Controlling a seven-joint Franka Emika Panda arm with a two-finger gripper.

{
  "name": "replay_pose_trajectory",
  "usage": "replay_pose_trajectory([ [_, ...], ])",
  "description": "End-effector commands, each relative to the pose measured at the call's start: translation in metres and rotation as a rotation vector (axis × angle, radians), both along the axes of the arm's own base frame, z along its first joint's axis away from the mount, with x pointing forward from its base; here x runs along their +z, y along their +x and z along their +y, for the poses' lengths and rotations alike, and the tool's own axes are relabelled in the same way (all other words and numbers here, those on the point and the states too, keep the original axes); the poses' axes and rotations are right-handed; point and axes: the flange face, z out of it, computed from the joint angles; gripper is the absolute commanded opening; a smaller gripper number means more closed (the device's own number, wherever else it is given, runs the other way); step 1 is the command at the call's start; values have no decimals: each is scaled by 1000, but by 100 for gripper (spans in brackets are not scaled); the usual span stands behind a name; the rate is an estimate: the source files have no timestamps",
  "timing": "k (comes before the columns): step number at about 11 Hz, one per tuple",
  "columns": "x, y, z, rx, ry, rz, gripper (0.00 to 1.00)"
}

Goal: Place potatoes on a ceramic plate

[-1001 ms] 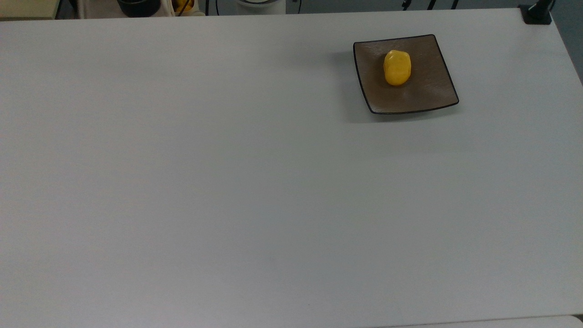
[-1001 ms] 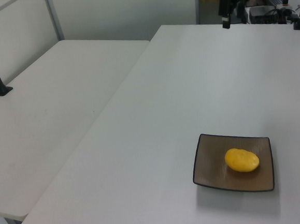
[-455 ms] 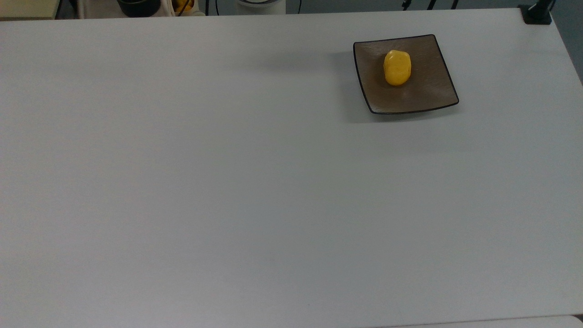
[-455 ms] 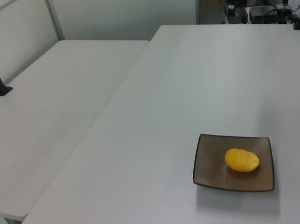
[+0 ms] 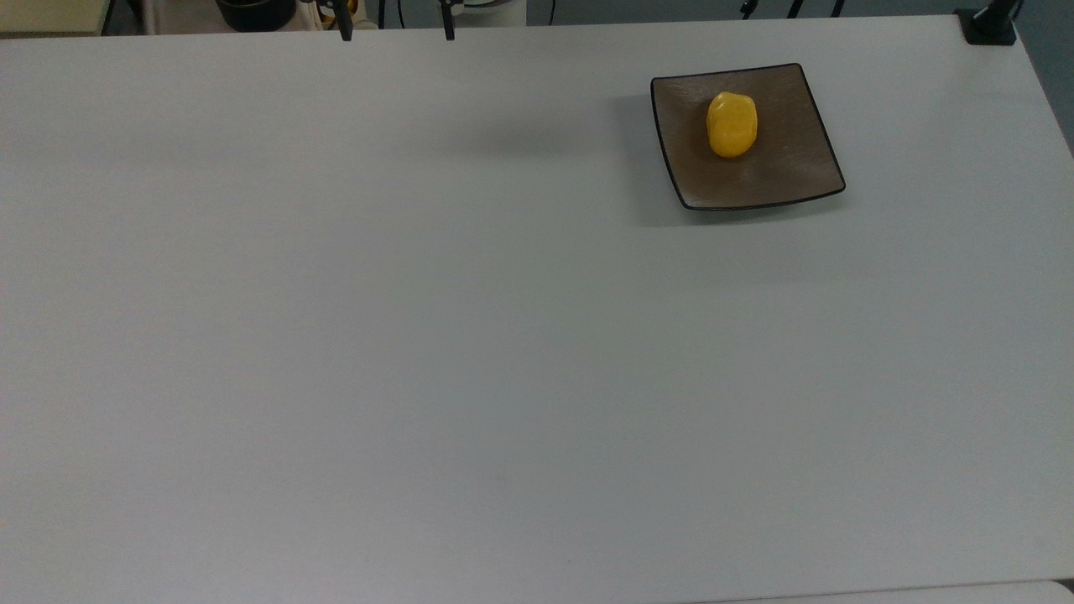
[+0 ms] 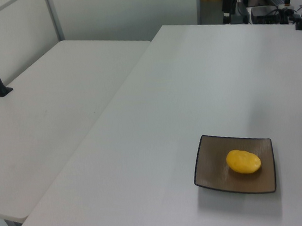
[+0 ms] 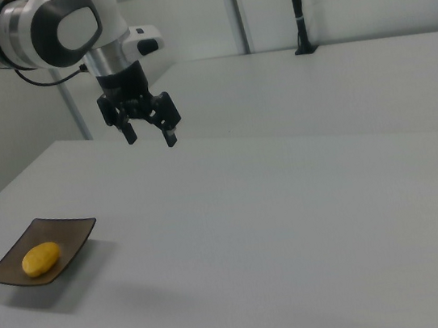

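White tabletop (image 5: 419,335) carries the potato (image 5: 732,124), which lies near the middle of the square ceramic plate (image 5: 789,172) by the top view's upper right corner. Right view alone gives the whole gripper (image 7: 150,137): raised above the table, well apart from the plate, fingers spread wide and empty. Top view cuts it to two dark fingertips (image 5: 345,32) at its upper edge.

The bench (image 5: 419,335) looked a matt, smooth pale grey laminate. In the upper right of the top view, the ceramic plate (image 5: 789,168) was glossy brown-grey with a faint brushed texture and a thin dark rim. The potato (image 5: 732,124) had a smooth, slightly dimpled, shiny yellow skin like plastic. The arm's shell (image 7: 61,27) was glossy white.
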Motion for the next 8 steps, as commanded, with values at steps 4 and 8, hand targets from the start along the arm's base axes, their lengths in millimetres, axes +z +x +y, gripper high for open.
replay_pose_trajectory([
  [4,-6,11,8,42,19,-30,100],
  [8,-6,12,8,37,19,-32,100],
])
